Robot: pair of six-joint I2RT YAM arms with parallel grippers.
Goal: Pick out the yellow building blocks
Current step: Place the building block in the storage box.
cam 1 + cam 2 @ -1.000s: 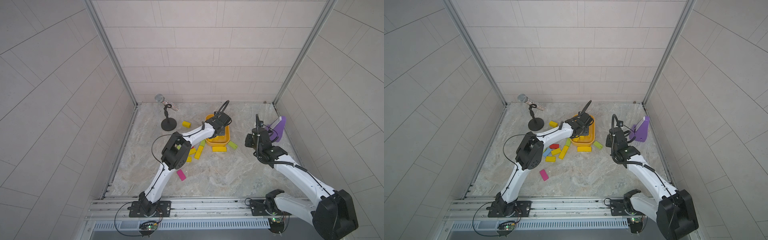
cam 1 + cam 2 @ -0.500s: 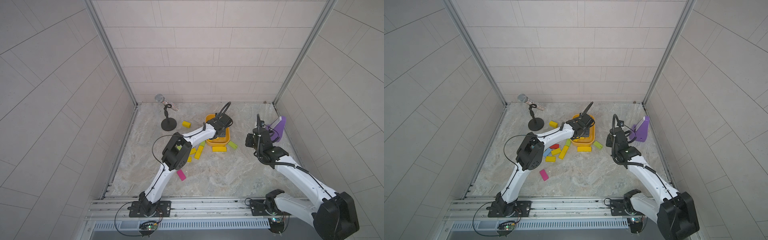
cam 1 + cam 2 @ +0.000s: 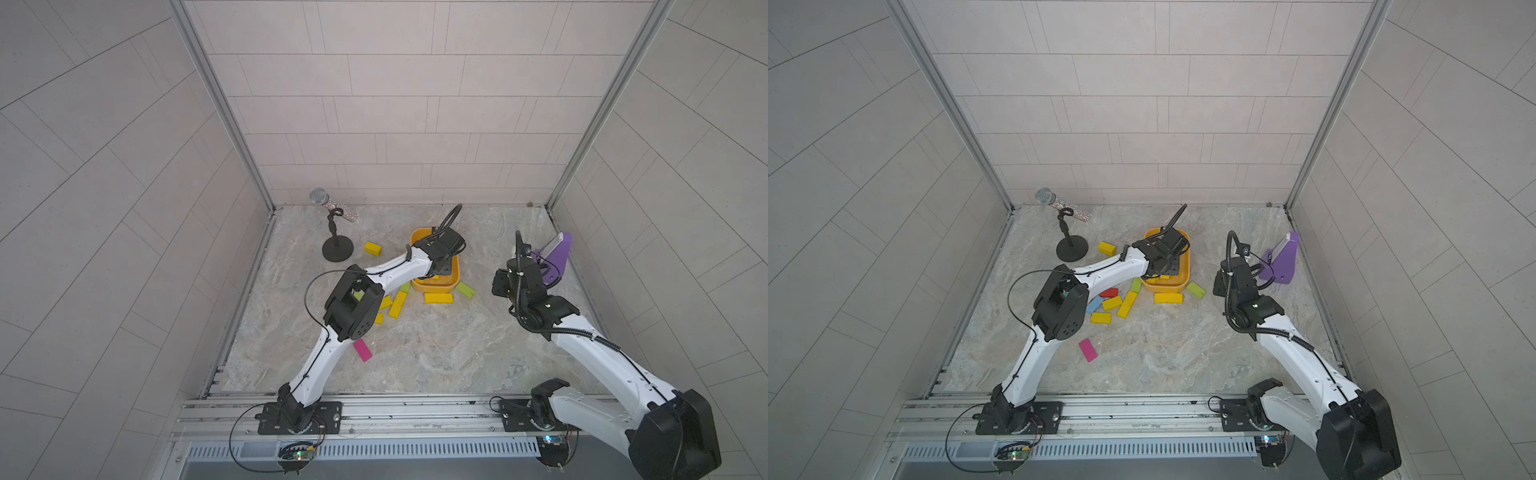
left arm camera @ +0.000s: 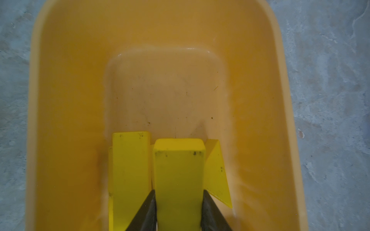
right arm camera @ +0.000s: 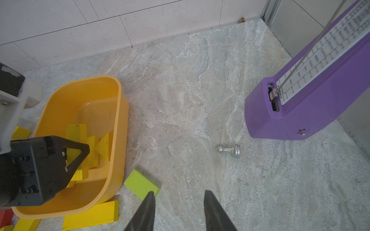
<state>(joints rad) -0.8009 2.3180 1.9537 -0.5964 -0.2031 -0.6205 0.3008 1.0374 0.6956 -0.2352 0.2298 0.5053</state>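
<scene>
My left gripper [image 4: 178,192] reaches down into the orange-yellow tub [image 4: 66,100], shut on a yellow building block [image 4: 179,170] that fills the gap between its fingers. Beside that block in the tub lie a yellow bar [image 4: 130,170] and a yellow wedge [image 4: 215,174]. More yellow blocks lie on the floor: one bar just in front of the tub [image 3: 437,298], one near the stand [image 3: 372,248], and others by the left arm's elbow [image 3: 1128,304]. My right gripper [image 5: 178,193] hovers open and empty over bare floor, right of the tub [image 5: 118,124].
A lime-green block [image 5: 141,185] lies by the right gripper's finger. A silver chess pawn [image 5: 230,151] and a purple metronome [image 3: 555,259] are at the right. A microphone on a stand [image 3: 334,232] is back left. Magenta [image 3: 362,350], red [image 3: 1108,292] and blue [image 3: 1094,304] blocks lie near the left arm.
Very little differs. The left gripper stays in the tub with the yellow block, and the right arm has shifted only slightly.
</scene>
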